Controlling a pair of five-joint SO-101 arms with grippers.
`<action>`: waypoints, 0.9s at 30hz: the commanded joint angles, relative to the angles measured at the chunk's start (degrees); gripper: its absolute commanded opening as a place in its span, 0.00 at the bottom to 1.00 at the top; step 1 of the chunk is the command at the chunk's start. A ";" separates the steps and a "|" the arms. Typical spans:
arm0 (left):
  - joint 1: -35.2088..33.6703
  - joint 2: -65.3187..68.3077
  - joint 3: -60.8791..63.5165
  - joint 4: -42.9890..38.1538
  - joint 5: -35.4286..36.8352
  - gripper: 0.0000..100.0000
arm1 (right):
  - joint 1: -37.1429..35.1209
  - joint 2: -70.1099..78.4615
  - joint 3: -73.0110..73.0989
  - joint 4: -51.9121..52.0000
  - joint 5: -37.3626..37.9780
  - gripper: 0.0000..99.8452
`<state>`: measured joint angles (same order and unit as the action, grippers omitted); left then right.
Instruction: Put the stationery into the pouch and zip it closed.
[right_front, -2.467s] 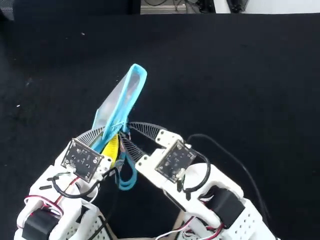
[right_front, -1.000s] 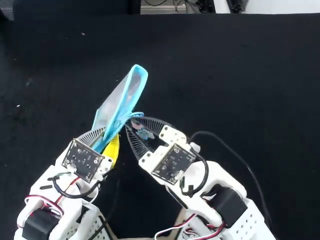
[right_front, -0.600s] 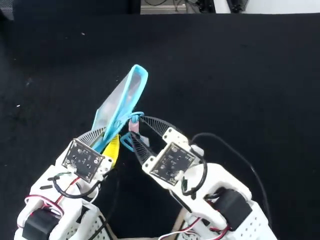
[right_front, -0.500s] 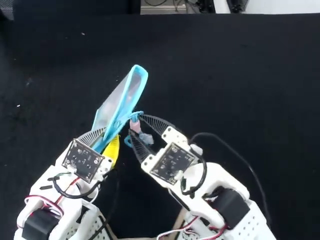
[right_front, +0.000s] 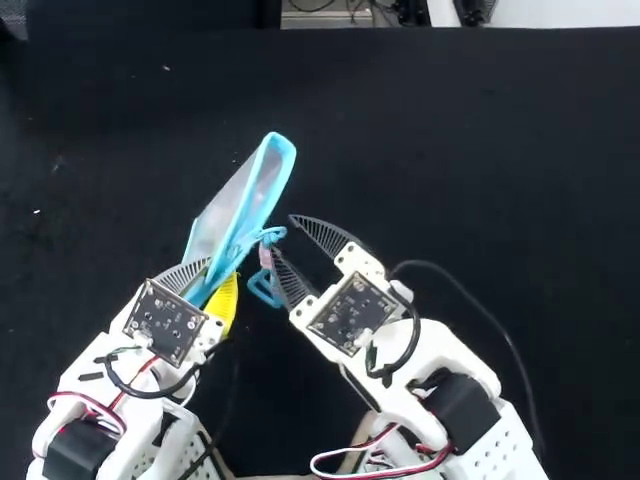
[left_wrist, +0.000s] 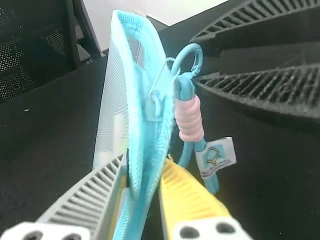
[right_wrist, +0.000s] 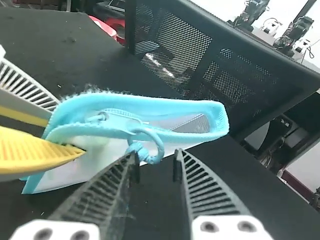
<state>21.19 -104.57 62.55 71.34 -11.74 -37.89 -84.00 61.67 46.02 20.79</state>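
Observation:
A blue mesh pouch (right_front: 245, 200) stands on edge, tilted, with my left gripper (right_front: 220, 268) shut on its near end between a grey and a yellow finger (left_wrist: 187, 200). A pale shape shows faintly through the mesh (left_wrist: 117, 130). The zipper pull (right_front: 265, 262), a blue ring with pink beads (left_wrist: 189, 120), a cord and a small tag, hangs at the pouch's (right_wrist: 150, 112) top edge. My right gripper (right_front: 282, 235) is open beside the pouch. Its black fingers straddle the blue ring (right_wrist: 150, 142) without clamping it.
A black cloth (right_front: 480, 150) covers the table, with free room to the far side and the right. The right arm's black cable (right_front: 480, 320) loops along its right side. A black mesh screen (right_wrist: 210, 70) stands behind the table.
My right gripper, which was pinched at the zipper pull earlier, has opened and shifted slightly right. The cord now hangs loose. The left arm and the pouch have stayed put.

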 joint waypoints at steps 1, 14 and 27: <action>0.75 0.18 0.48 0.88 0.79 0.03 | -1.58 0.31 -2.68 -0.35 0.44 0.11; 0.75 0.18 0.48 0.88 0.79 0.03 | -2.29 11.56 -7.43 -3.16 0.44 0.11; 0.75 0.18 0.84 0.88 0.70 0.03 | -2.11 3.91 -7.78 -0.18 0.35 0.01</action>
<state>21.19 -104.57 62.46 71.43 -11.74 -39.38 -77.93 56.04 45.49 20.79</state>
